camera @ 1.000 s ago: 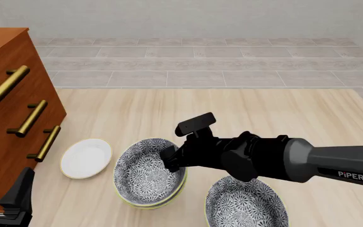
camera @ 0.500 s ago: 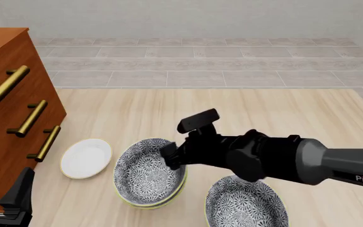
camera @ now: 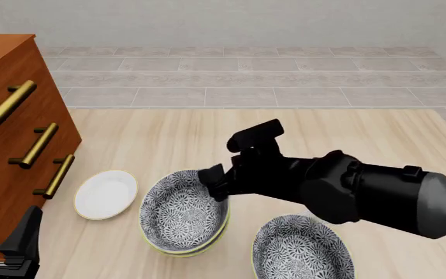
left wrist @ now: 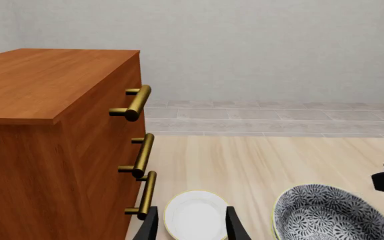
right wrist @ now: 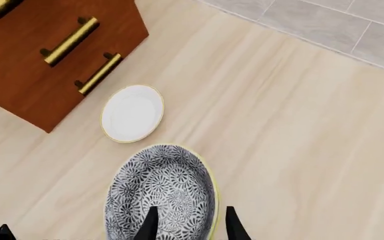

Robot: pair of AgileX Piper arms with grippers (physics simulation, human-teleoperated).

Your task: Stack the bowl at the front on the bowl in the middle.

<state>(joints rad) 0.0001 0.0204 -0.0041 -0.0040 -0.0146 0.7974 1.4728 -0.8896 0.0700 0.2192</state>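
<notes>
Right pincer [camera: 212, 185] above near rim of stacked bowls, fingers a little apart, holding nothing.

One bowl appears already nested in bowl in the middle [camera: 178, 250], near white plate [camera: 105, 193].

Risk: finger clips rim on way out, tips stack, knocks other bowl [camera: 304, 250].

Left pincer [left wrist: 190, 226] open, idle by drawers [camera: 14, 139].

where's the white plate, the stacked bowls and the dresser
white plate [camera: 105, 195], front view, on its flat centre
stacked bowls [camera: 178, 212], front view, on the patterned inside of the upper bowl
dresser [left wrist: 35, 82], left wrist view, on its wooden top
</notes>
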